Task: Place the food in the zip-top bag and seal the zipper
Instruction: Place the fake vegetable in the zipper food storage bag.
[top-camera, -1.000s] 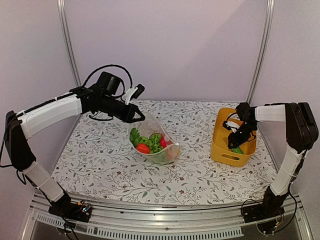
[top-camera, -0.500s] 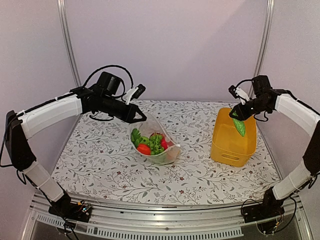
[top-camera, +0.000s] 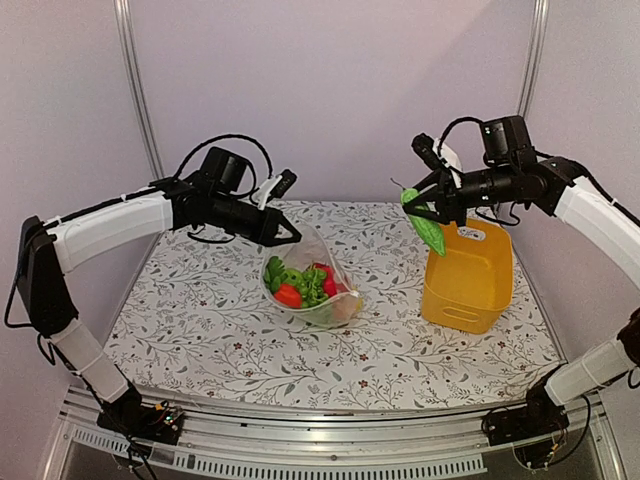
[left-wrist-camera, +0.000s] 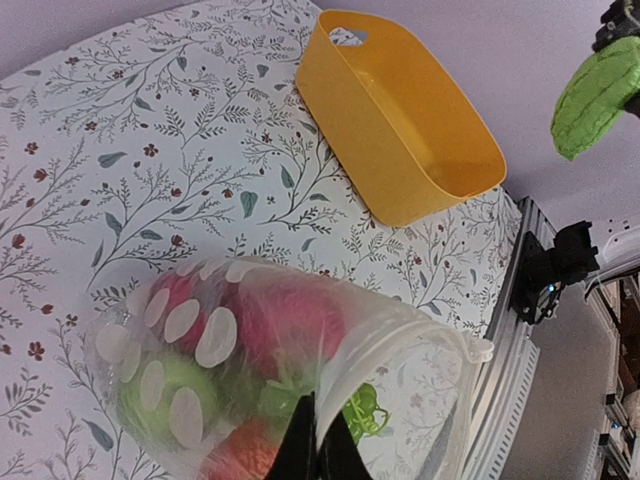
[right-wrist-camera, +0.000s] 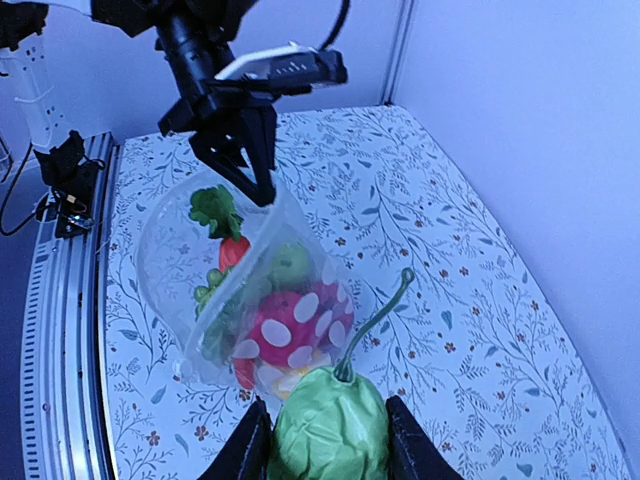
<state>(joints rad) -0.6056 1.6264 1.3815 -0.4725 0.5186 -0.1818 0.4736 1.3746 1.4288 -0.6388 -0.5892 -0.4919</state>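
Note:
The dotted zip-top bag (top-camera: 318, 296) lies at the table's middle with its mouth held up and open. It holds red fruits (top-camera: 287, 296), green pieces and a carrot (right-wrist-camera: 232, 250). My left gripper (top-camera: 291, 236) is shut on the bag's far rim, seen in its wrist view (left-wrist-camera: 320, 445) pinching the plastic just below the zipper strip (left-wrist-camera: 400, 328). My right gripper (top-camera: 424, 208) is shut on a green toy food with a thin stem (right-wrist-camera: 332, 425) and holds it in the air, right of the bag and above the yellow bin's left edge.
The yellow bin (top-camera: 472, 280) stands at the right of the table, also in the left wrist view (left-wrist-camera: 400, 110), and its inside looks empty there. The patterned cloth (top-camera: 200, 320) covers the table. The metal rail (top-camera: 330, 440) runs along the near edge.
My right gripper has lifted the green food out of the yellow bin and carried it up and left toward the bag. The left arm has barely moved.

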